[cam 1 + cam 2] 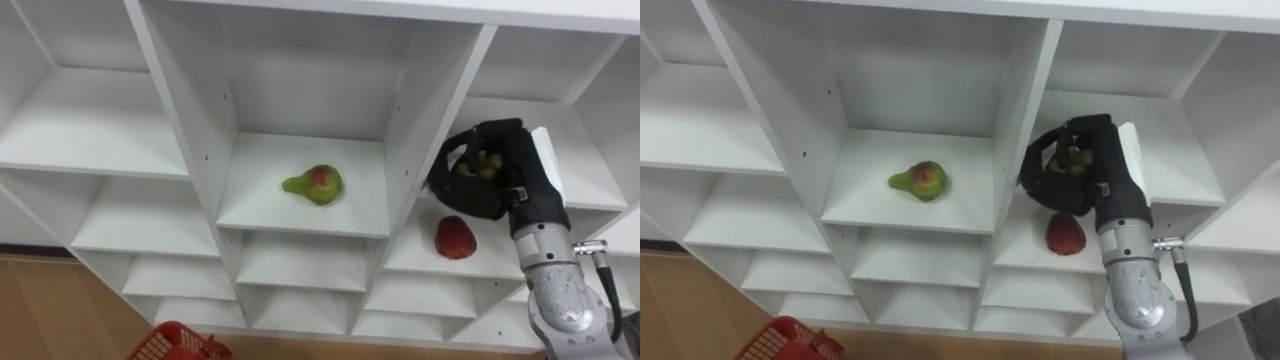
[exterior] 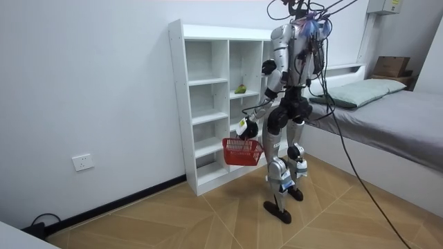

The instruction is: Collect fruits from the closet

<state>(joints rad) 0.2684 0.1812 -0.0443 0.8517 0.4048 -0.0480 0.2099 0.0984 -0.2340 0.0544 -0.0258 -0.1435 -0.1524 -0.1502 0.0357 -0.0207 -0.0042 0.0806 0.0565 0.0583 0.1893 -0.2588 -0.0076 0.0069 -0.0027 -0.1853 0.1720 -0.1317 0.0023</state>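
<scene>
**A:** Right robot hand: curled tight round a small greenish fruit, held above the shelf, 1 compartment right of the pear.

**B:** So 1 fruit in hand. Is it in the basket yet?

**A:** No. The red basket sits well below and left of the pear. The eye views catch just its rim, so I cannot tell what is in it.

**B:** What is left?

**A:** 2 fruits on the closet shelves. The pear lies on its side in the middle compartment, untouched. A red fruit sits right of the pear, just under the hand and apart from it. My read is 1 of 3 visible fruits picked and none seen dropped in. The carry down to the basket comes next, then 2 more reaches.

**B:** What does the room view add?

**A:** The left robot hand, straight below the pear, closed on the basket's handle with the basket hanging under it. The robot stands upright facing the closet, and a bed lies far off to the room view's right of the pear. The eye views give the close detail: the grip on the greenish fruit and the red fruit beneath it.
</scene>
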